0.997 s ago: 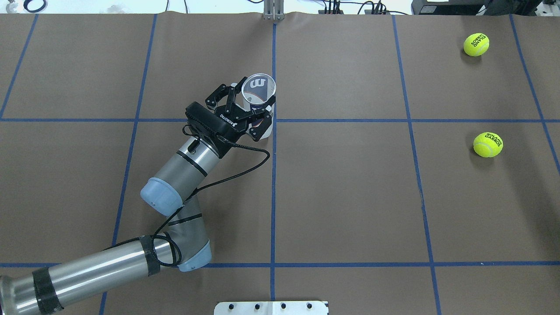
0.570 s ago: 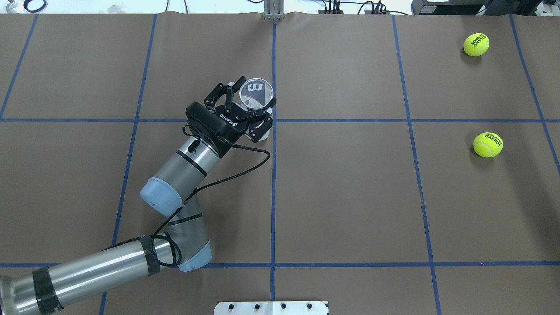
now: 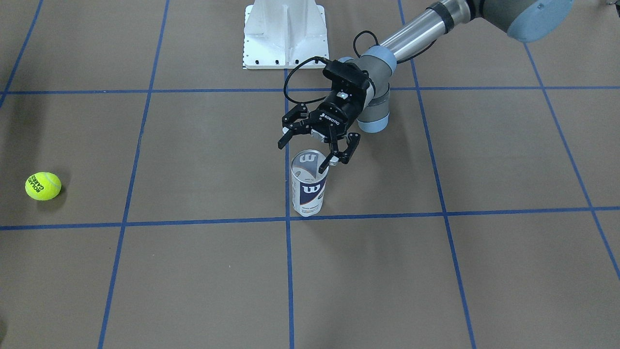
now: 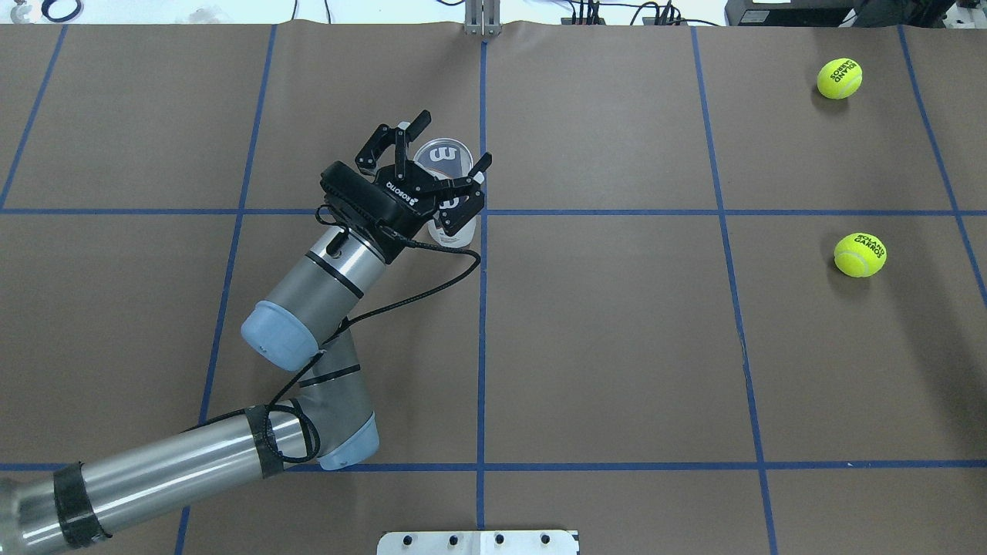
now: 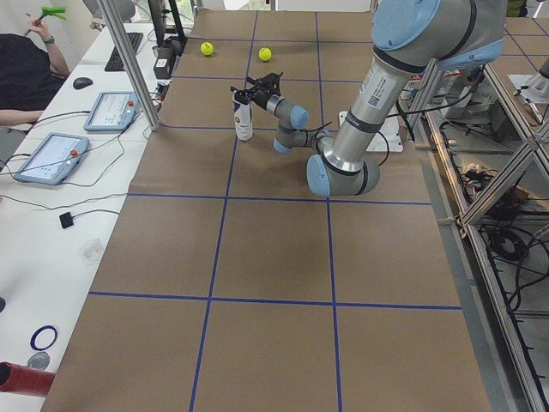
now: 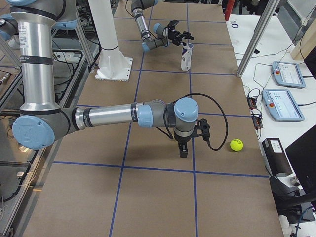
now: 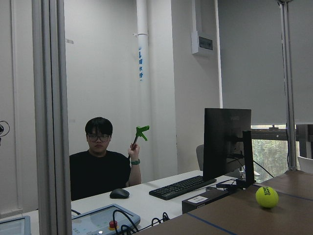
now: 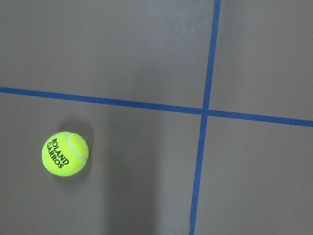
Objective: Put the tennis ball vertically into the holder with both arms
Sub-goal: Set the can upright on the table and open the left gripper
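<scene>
The holder (image 3: 308, 186), a clear plastic cylinder with a silver rim and a white-and-navy "W" label, stands upright on the brown paper-covered surface (image 4: 617, 347), just beside a crossing of blue tape lines (image 4: 482, 347). Over its open mouth hangs the left tool (image 4: 451, 140), black and angular, its linked fingers spread wide to either side of the rim and gripping nothing. Whether one fingertip grazes the rim cannot be told. The left arm (image 4: 331, 281) behind it is smooth grey-and-silver tube with pale-blue caps and a looping black cable. Two fuzzy neon-yellow spheres with black print lie well apart from the holder, on the robot's right: the nearer tennis ball (image 4: 860, 255) and the farther tennis ball (image 4: 840, 79). The right tool (image 6: 181, 148) points down over the surface near a ball; it stands wide open. A second ago the left tool's fingers lay close about the holder's body. Now they are splayed, the holder's mouth shows slightly further left in the overhead view, and both balls lie where they were.
</scene>
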Robot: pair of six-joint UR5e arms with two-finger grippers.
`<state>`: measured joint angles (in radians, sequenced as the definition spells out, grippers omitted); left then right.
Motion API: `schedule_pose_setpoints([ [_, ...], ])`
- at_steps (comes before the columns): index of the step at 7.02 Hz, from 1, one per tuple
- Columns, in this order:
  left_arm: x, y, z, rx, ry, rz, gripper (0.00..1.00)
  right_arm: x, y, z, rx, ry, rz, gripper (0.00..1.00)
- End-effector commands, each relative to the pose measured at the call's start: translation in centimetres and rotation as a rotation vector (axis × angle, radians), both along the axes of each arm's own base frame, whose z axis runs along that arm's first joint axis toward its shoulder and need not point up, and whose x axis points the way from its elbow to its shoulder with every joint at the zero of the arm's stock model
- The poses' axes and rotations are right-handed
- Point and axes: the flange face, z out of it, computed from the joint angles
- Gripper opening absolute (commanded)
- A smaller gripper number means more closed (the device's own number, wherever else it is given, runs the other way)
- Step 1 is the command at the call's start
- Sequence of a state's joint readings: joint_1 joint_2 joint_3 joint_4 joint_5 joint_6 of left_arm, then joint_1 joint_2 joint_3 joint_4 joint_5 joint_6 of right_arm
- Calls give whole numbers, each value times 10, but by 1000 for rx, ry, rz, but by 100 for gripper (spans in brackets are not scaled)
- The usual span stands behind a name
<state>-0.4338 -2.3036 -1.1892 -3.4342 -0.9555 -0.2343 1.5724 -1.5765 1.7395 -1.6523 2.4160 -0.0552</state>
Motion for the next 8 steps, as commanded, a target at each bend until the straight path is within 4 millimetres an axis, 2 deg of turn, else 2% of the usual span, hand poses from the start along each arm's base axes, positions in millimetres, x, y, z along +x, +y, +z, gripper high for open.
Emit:
schedule_pose_setpoints([
  [1,-44,-18,-40,-3,-25,-56,99,-1,-1,-3,10,-11,-1,100],
  [2,-69,-7,-44,-14,-20,-56,99,0,0,-19,47,-1,-1,100],
  [3,-82,-10,-15,-53,-12,-44,99,-8,-8,-40,93,10,-18,100],
  [4,-98,-10,29,-129,-7,-8,99,-8,-16,-50,108,22,-18,100],
  [5,-124,3,51,-209,-75,16,99,-14,-17,-44,96,21,-27,100],
  [6,-154,19,55,-312,-130,119,99,-30,-21,-55,118,28,-57,100],
  [7,-188,15,43,-421,-154,231,99,-42,-22,-53,114,28,-79,100],
  [8,-211,13,31,-577,-153,353,99,-42,-18,-40,9,17,-6,100],
])
